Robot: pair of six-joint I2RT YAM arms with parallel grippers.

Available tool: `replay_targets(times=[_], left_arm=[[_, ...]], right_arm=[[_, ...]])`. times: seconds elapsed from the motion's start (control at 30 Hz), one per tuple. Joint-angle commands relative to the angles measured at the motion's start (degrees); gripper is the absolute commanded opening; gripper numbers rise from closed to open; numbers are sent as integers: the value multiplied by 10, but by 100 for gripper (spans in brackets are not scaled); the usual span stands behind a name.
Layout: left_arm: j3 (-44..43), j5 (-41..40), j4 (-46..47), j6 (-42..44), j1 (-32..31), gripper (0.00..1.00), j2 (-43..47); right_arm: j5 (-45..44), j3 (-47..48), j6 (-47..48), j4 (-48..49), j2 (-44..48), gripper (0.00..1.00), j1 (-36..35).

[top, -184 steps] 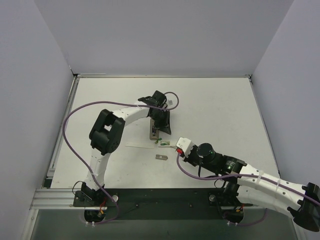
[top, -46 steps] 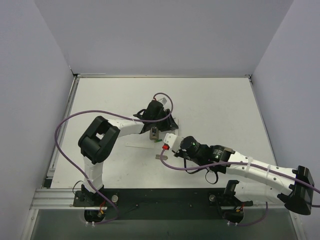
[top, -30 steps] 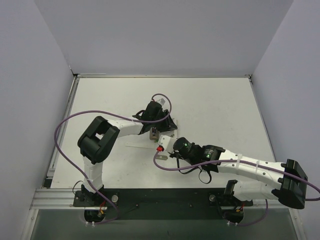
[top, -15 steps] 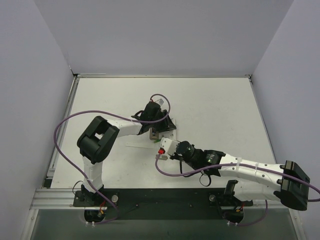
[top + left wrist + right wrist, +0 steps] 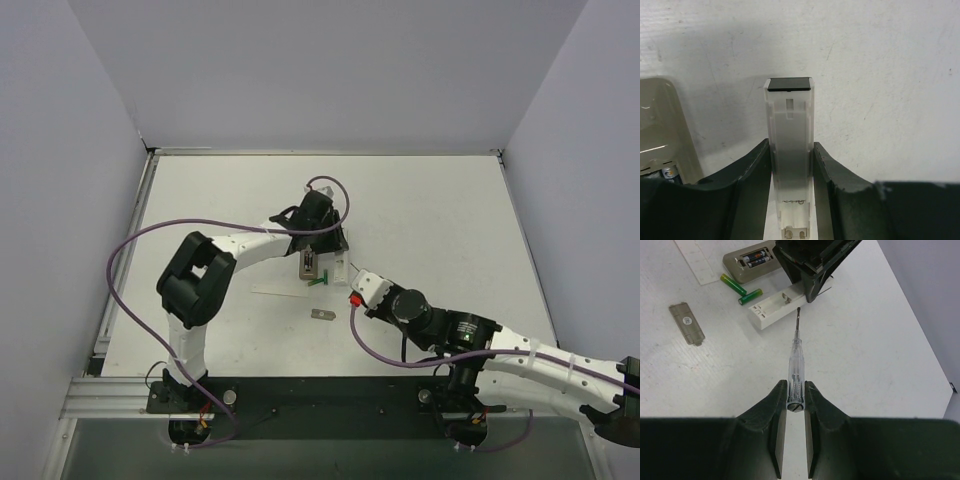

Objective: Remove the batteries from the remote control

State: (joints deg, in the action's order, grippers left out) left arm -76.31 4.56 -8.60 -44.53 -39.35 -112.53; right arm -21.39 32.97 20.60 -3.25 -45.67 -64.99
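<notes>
since half a second ago the right arm has drawn back to the right, off the spot by the plate (image 5: pixel 321 314), and the left wrist has shifted slightly far.

the right gripper (image 5: pixel 795 392) is clenched on the clear handle of a screwdriver (image 5: pixel 794 357). its dark tip sits just beside the right long side of the white case (image 5: pixel 771 310); whether it touches is hard to tell. the left gripper (image 5: pixel 791 150) is clamped across that case, one finger on each long side. the case's open bay faces up and shows only a spring and metal contacts.

the remote (image 5: pixel 751 264) lies on the table (image 5: pixel 430 200) just left of the case, slot up. what seem to be two dark cells (image 5: pixel 754 260) sit side by side in that slot.

two green batteries (image 5: pixel 733 284) lie loose on the table, just near of the remote and close to each other. a white strip (image 5: pixel 695 260) lies flat to their left. the grey plate lies nearer still, apart from the rest.
</notes>
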Motion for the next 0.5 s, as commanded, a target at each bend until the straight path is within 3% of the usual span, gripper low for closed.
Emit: replay_targets(times=[0.0, 0.1, 0.2, 0.47], left_arm=[[-57, -19, -44, 16, -14, 24, -14], [-66, -22, -49, 8, -17, 25, -27], [-89, -41, -85, 10, -23, 35, -41], [-110, -41, -112, 7, -25, 38, -69]], right_arm=[[-54, -7, -10, -18, 29, 0, -5], [-56, -10, -9, -14, 36, 0, -5], [-59, -12, -12, -16, 35, 0, -7], [-68, -16, -12, -16, 41, 0, -8]])
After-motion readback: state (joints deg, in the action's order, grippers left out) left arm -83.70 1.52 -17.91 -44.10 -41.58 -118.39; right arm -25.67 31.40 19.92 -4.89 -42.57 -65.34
